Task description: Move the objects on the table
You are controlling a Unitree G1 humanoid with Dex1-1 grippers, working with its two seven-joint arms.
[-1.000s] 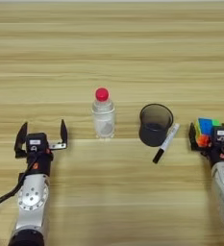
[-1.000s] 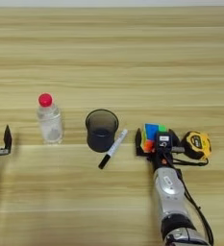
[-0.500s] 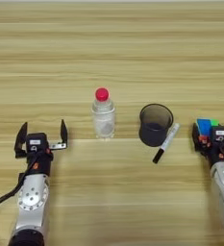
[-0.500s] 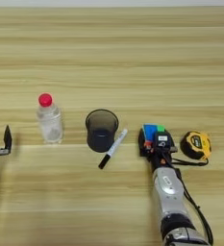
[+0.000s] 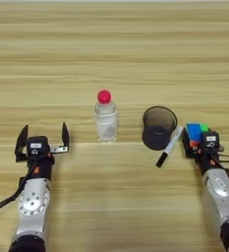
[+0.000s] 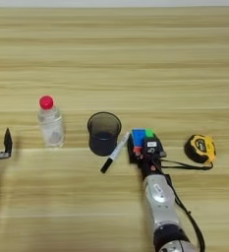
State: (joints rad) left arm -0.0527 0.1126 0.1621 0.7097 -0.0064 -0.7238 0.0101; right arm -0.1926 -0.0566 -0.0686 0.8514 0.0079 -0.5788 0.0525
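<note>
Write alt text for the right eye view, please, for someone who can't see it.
A robot's right claw reaches a multicoloured puzzle cube on a wooden table. Beside it lie a white marker against a dark cup, a red-capped bottle further left, and a yellow tape measure to the right. The left claw barely shows at the edge.

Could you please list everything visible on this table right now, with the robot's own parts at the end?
Clear plastic bottle with red cap: one, upright, left of centre.
Dark translucent cup: one, upright, right of the bottle.
Slim white marker with black cap: one, lying slanted against the cup's right side.
Multicoloured puzzle cube: one, right of the marker, at the right pincer.
Round yellow-and-black tape measure: one, far right, black cord trailing left.
Light-brown wooden table: one, under everything.
Left pincer: black, open, near-left, holding nothing.
Right pincer: black, at the cube.
</note>
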